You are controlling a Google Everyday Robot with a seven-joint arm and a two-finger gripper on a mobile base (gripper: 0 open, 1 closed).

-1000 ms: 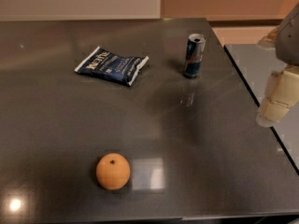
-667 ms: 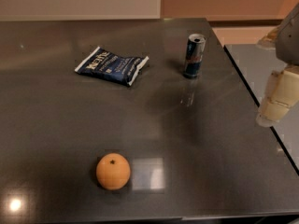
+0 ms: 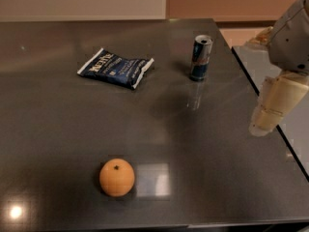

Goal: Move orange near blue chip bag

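**Dark table, orange untouched at the near edge**

Dark grey and glossy, the table [image 3: 53, 129] carries 3 things, well apart from one another. The orange [image 3: 117, 177] sits alone near the front edge, stem dot up, just beside a pale square of glare [image 3: 152, 180]. The blue chip bag [image 3: 116, 67] lies flat toward the back left, and a slim drink can [image 3: 201, 57] stands upright to its right.

The gripper [image 3: 270, 111] hangs over the table's right edge, well apart from the orange and holding nothing. It is spread wide.

The step in hand looks like the reach for the orange. A round, smooth fruit will likely roll if nudged off-centre, so the approach should probably come straight down over the stem and close across the widest part. For the carry, a path up the left-centre of the table would keep clear of the can. The open patch just in front of the bag looks like a safe place to set down. Released low, the orange should neither roll off nor land on the bag.

Most of the arm is cut off by the right frame edge, and the gripper's tip shows only as a cream block. Lettering on the bag is too blurred to read.
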